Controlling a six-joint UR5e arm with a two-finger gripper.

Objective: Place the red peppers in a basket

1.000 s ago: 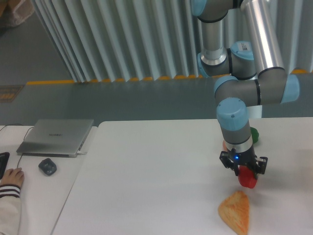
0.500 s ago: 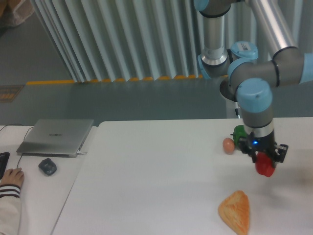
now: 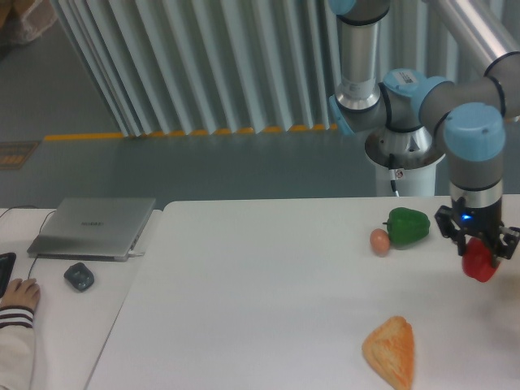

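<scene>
Red pepper (image 3: 479,262): pinched in my gripper (image 3: 481,258), lifted off the table (image 3: 260,309), right of the green pepper and apart from it.
Gripper state: my fingers closed on the red pepper's sides, pointing down, blue light lit on the wrist.
Landmark: green pepper (image 3: 407,227), lying on the table near its far edge.
Egg-like item (image 3: 379,240): small, tan-orange, just left of the green pepper, about touching it.
Bread wedge (image 3: 391,351): orange-yellow, nearer the camera than the green pepper, close to the table's near edge.
Open room: wide bare white surface left of the green pepper, out to the table's left edge.
Right side: my gripper sits near the frame's right border; table edge there cannot tell.
Basket: cannot see one.
Side desk, far left of the green pepper: laptop (image 3: 93,226) closed, mouse (image 3: 79,276) beside it, person's hand (image 3: 18,293) at the frame edge.
</scene>
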